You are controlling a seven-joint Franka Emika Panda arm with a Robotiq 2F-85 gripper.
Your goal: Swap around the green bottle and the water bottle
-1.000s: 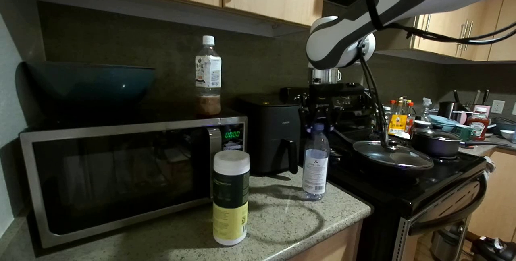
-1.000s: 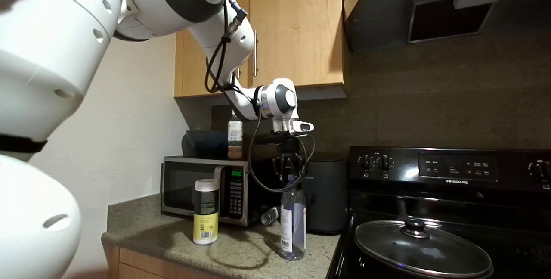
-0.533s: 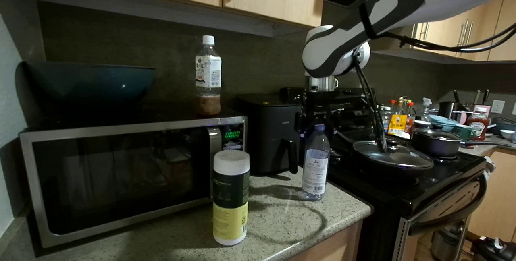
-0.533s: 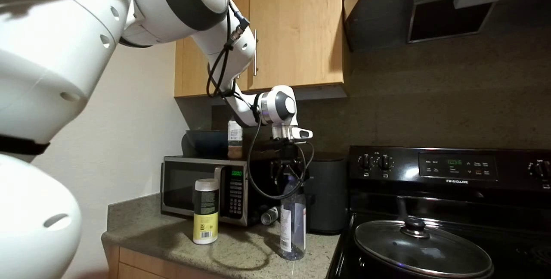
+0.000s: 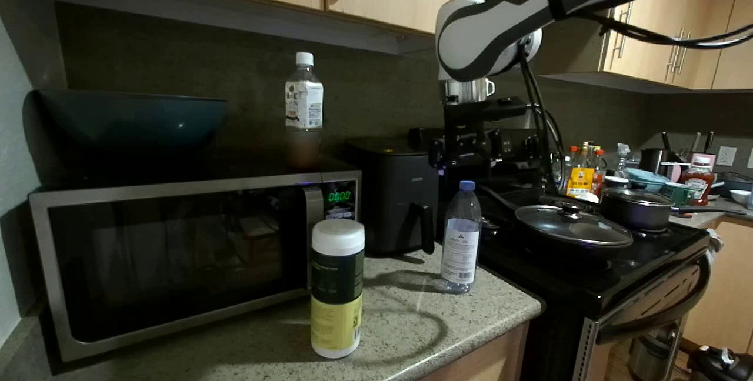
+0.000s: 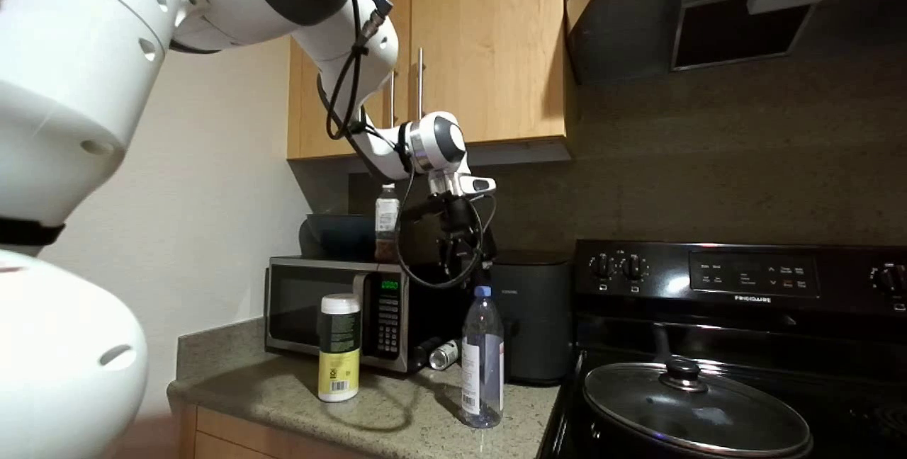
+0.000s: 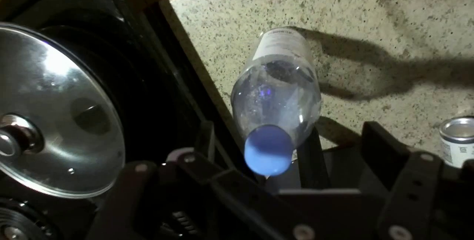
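The water bottle (image 5: pixel 461 246), clear with a blue cap and white label, stands upright on the counter near the stove. My gripper (image 5: pixel 463 160) is open above its cap, touching nothing there. In the wrist view, the blue cap of the water bottle (image 7: pixel 276 95) shows beyond the widely spread fingers (image 7: pixel 383 153), with nothing held. To its left in both exterior views, the green bottle (image 5: pixel 337 290) stands upright in front of the microwave. It is a wide canister with a white lid, dark green upper half and yellow lower half, outside the wrist view.
A microwave (image 5: pixel 176 257) carries a teal bowl (image 5: pixel 129 122) and a tall labelled bottle (image 5: pixel 304 104). Behind the water bottle stands a black air fryer (image 5: pixel 397 193). A lidded pan (image 6: pixel 694 402) sits on the stove beside the counter edge. A small can (image 6: pixel 444 355) lies near the microwave.
The gripper was half open around the water bottle's cap; it has opened and risen clear of it, after dipping slightly. The water bottle and green bottle have stayed where they were.
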